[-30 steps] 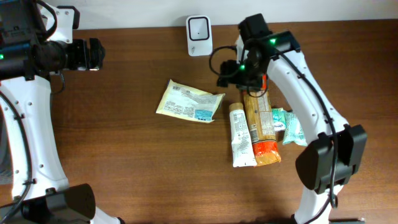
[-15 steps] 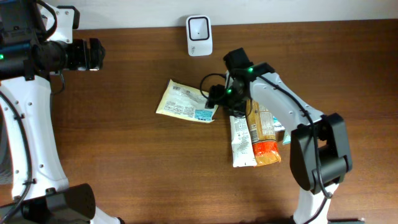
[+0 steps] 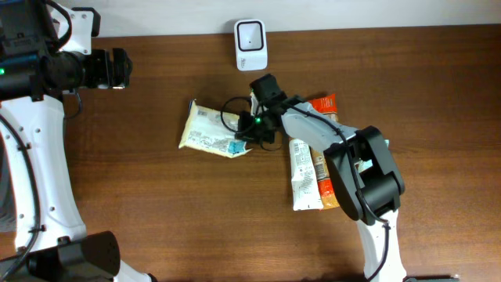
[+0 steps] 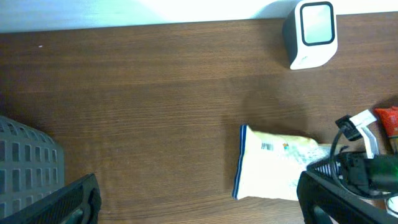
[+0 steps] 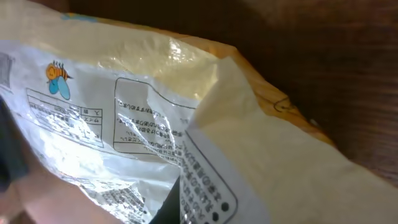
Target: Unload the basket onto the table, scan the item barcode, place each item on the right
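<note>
The right tool [image 3: 252, 131], moved off the other packs [image 3: 304, 172], is now clamped on the right edge of the pouch [image 3: 207, 129], which was shoved left on the counter [image 3: 156, 204]. A lift toward the scanner [image 3: 250, 34] beyond seems next; the left tool [image 3: 124, 68] is held wide apart.

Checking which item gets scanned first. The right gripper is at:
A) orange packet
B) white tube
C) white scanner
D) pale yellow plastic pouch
D: the right gripper is shut on the right edge of the pale yellow plastic pouch, which fills its wrist view.
</note>
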### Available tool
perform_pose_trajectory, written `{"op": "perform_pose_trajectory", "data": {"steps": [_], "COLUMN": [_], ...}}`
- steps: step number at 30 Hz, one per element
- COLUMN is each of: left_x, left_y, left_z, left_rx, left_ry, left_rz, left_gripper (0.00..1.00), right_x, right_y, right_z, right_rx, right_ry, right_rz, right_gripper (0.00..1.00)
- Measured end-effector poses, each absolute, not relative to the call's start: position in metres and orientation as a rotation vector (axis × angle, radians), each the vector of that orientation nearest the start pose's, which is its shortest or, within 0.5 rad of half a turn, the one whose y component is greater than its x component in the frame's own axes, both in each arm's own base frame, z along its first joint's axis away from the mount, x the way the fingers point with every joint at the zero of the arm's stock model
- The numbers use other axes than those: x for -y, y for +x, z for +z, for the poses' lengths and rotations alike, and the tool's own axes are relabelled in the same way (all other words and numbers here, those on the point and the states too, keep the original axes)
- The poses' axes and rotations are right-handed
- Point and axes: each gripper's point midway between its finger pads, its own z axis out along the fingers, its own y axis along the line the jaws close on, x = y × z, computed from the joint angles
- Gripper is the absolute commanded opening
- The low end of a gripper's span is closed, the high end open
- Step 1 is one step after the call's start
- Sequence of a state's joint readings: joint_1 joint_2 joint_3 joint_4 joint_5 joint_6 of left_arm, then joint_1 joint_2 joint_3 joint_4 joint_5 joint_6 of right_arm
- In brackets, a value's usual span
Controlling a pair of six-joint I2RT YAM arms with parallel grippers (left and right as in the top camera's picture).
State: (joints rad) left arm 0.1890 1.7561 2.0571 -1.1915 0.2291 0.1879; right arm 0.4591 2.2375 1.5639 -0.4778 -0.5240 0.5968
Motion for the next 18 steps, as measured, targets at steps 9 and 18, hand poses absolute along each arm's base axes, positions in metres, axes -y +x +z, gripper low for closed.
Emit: {"op": "perform_pose_trajectory", "data": {"steps": [9,18], "left_x": [-0.044,-0.044], "left_y": [0.436,0.436], "left_z": [0.315,0.315], "left_rx": [-2.431,-2.431], "left_ry": [0.098,0.097], "left_rz": [-0.113,-0.113], "left_gripper": [0.99,0.99], "right_x": [-0.229,-0.182], "right_y": [0.412,0.505], "right_z": [0.263,0.234], "right_rx": [-2.233,-2.127], "right_ry": [-0.378,-0.319], "right_rz": [1.45,0.28], "right_gripper": [0.04,0.04]}}
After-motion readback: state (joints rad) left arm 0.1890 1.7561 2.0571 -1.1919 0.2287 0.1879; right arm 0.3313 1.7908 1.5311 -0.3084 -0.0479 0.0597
